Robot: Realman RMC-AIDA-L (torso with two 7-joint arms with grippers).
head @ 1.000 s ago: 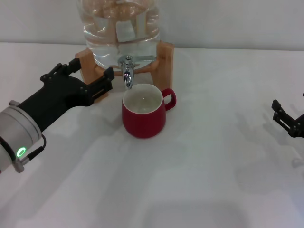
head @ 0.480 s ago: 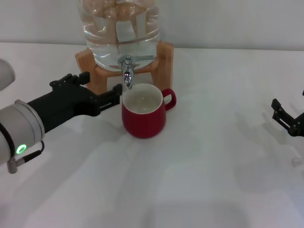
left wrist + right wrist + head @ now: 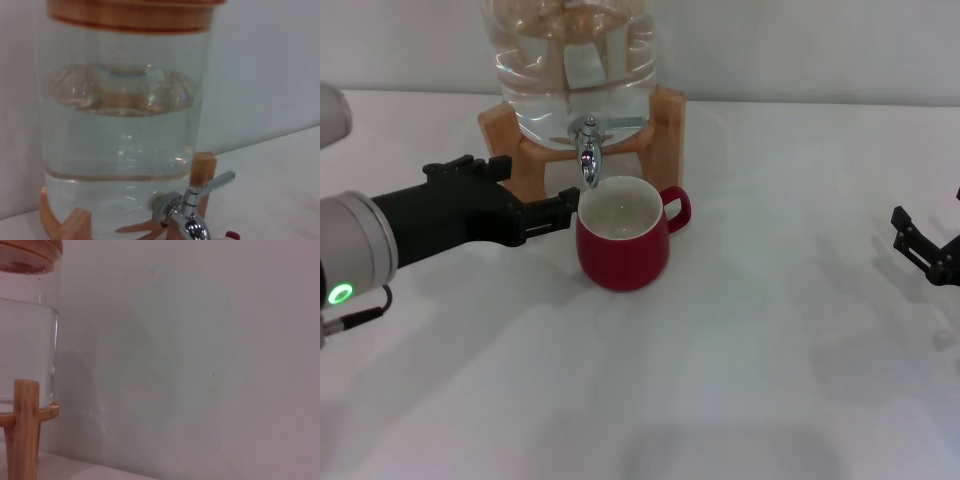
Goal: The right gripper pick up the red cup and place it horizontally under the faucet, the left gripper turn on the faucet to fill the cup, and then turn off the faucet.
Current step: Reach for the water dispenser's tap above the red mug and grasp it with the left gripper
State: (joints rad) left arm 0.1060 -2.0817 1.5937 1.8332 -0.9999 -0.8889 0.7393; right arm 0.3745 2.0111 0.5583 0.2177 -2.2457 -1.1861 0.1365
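As seen from the head view, the cup (image 3: 623,244) is set upright directly beneath the faucet (image 3: 588,152), handle turned away from the left gripper (image 3: 552,213), so that any flow should be caught; no stream is seen. The left gripper is held low just beside the cup, below the faucet and short of its lever; its black fingers are extended toward the cup and nothing is gripped, and they are spread fully open. This is judged a staging pose for a lever turn. The right gripper (image 3: 923,251) is parked well apart from the cup, fingers splayed and empty, leaving the faucet unobstructed.

From the left wrist view, the faucet (image 3: 192,212) is shown with lever angled up and outward, fixed to the jug (image 3: 122,130) on its stand (image 3: 202,172).

From the right wrist view, only jug (image 3: 25,335), stand (image 3: 24,425) and a blank wall are recorded.
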